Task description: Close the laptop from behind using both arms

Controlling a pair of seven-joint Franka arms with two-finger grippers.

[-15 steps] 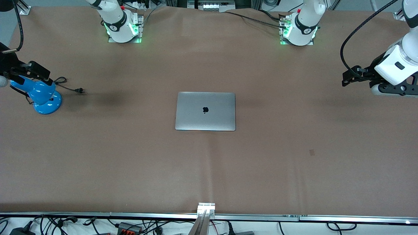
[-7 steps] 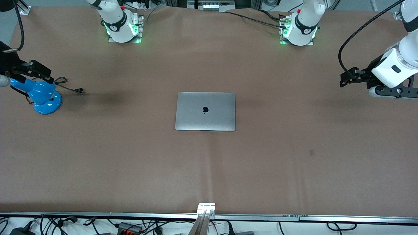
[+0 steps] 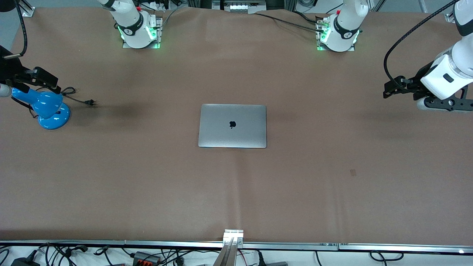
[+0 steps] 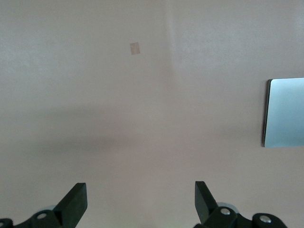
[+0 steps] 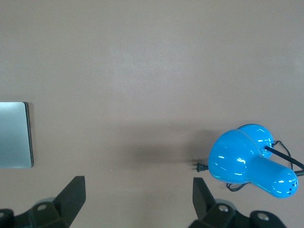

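Laptop (image 3: pixel 232 126) lying lid-up, already shut, mid-table. Left gripper (image 4: pixel 140 202) spread wide, well off toward its table end. Right gripper (image 5: pixel 138 199) likewise spread, over blue lamp (image 3: pixel 44 107). Risk: snagging lamp cord (image 3: pixel 75 96) if dropping there.

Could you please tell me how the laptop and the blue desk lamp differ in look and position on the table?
The laptop is flat, silver-grey and rectangular, lying shut with its logo up; the blue desk lamp is glossy, rounded and stands up from a round base. The laptop lies mid-table with nothing above it, while the lamp sits at the right arm's end, under the open right pincer. The lamp trails a black cord; the laptop shows none. Both rest on the brown table, touched by neither pincer.
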